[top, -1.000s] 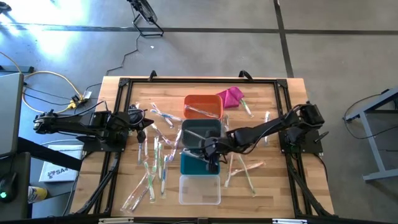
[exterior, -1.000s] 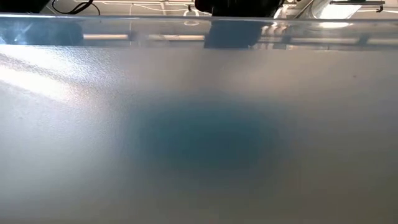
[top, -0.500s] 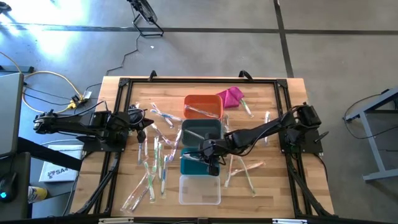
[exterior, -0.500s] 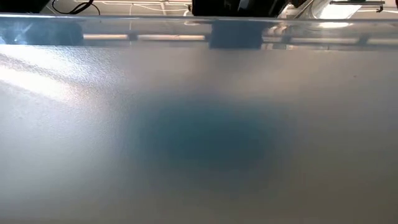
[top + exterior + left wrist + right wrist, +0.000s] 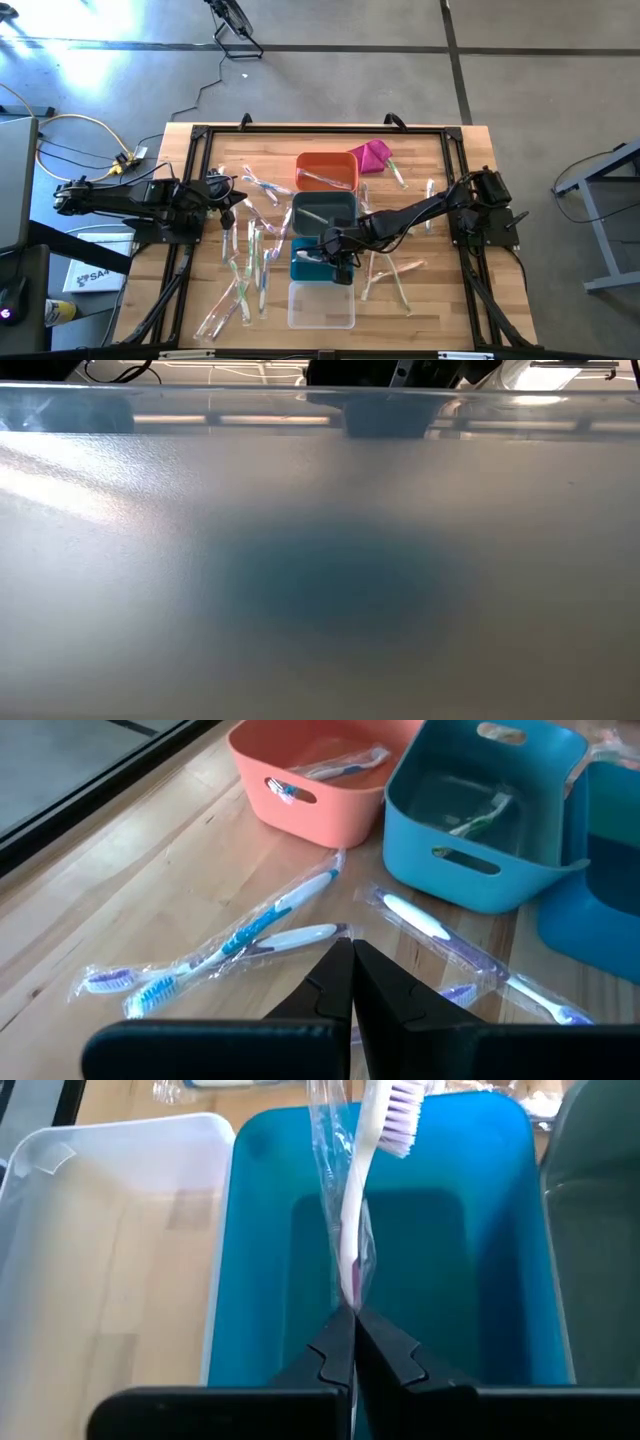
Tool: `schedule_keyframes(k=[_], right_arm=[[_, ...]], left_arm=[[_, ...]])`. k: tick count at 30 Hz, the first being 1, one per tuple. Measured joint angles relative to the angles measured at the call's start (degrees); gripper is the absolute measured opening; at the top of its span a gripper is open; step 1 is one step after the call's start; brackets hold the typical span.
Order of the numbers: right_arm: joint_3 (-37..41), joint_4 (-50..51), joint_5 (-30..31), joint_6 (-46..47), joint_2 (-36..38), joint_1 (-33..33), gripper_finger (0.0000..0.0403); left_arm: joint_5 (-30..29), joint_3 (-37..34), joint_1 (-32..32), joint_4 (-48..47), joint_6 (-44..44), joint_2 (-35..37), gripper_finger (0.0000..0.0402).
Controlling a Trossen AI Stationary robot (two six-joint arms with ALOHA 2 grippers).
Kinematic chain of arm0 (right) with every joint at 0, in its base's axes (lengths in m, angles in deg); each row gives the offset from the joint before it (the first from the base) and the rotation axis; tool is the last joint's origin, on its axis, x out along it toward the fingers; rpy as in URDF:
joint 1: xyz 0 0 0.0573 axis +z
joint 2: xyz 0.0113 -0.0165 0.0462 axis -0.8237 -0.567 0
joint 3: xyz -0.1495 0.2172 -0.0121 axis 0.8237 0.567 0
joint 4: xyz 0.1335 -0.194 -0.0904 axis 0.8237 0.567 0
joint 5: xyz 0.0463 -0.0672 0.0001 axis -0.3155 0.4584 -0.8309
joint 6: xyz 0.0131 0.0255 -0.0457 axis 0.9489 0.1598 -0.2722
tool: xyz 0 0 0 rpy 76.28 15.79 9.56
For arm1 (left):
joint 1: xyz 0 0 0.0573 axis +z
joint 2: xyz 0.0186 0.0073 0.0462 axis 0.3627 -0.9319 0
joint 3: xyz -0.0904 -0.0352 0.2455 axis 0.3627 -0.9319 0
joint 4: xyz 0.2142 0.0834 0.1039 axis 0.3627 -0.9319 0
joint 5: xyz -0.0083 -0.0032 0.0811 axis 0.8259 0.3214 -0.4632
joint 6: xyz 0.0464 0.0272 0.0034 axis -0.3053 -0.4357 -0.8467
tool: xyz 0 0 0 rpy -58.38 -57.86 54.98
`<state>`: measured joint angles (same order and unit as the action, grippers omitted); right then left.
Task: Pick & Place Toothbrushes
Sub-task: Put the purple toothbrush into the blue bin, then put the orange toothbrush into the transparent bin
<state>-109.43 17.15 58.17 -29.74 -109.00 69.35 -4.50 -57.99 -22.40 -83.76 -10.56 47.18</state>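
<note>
Four bins stand in a column: orange (image 5: 325,170), grey (image 5: 323,210), teal (image 5: 303,270), clear (image 5: 320,305). My right gripper (image 5: 350,1312) hangs over the teal bin (image 5: 260,1230), shut on a wrapped toothbrush (image 5: 358,1200) with pale purple bristles. Loose wrapped toothbrushes lie flat on the wood left of the bins (image 5: 250,255) and right of them (image 5: 390,275). One lies in the orange bin (image 5: 335,765), and a green one in the grey bin (image 5: 480,815). My left gripper (image 5: 351,952) waits shut above the table's left part (image 5: 236,196), touching nothing. My right gripper pinches the toothbrush near its middle, wrapper and all, between its two fingertips. The fingers slant down from the table's right side and the brush runs on ahead of them in line. The bristle head (image 5: 400,1120) stays clear above the teal bin.
A magenta cloth lump (image 5: 372,155) lies right of the orange bin. A black frame (image 5: 300,130) borders the wooden table. The low view is filled by a blurred pale wall (image 5: 320,560) with a teal patch behind it.
My right gripper has sunk and moved a little toward the table's near edge, over the teal bin. It has kept the toothbrush pinched throughout.
</note>
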Motion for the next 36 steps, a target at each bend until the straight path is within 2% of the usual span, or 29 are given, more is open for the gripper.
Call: schedule_keyframes(k=[5,19,22,30,36], right_arm=[[0.0,0.1,2.3,0.0,0.0,0.0,0.0003],[0.0,0.3,2.4,0.0,0.0,0.0,0.0004],[0.0,0.3,2.6,0.0,0.0,0.0,0.0018],[0.0,0.3,2.4,-1.5,0.0,0.0,0.0089],[0.0,3.0,2.2,-1.6,1.7,-0.8,0.0090]], left_arm=[[0.0,0.0,0.0,0.0,0.0,0.0,0.0006],[0.0,0.0,0.0,0.0,0.2,0.0,0.0006],[0.0,0.0,0.0,0.0,0.2,0.0,0.0006],[0.0,0.0,0.0,0.0,0.2,0.0,0.0006],[0.0,0.0,0.0,0.0,0.2,0.0,0.0006]])
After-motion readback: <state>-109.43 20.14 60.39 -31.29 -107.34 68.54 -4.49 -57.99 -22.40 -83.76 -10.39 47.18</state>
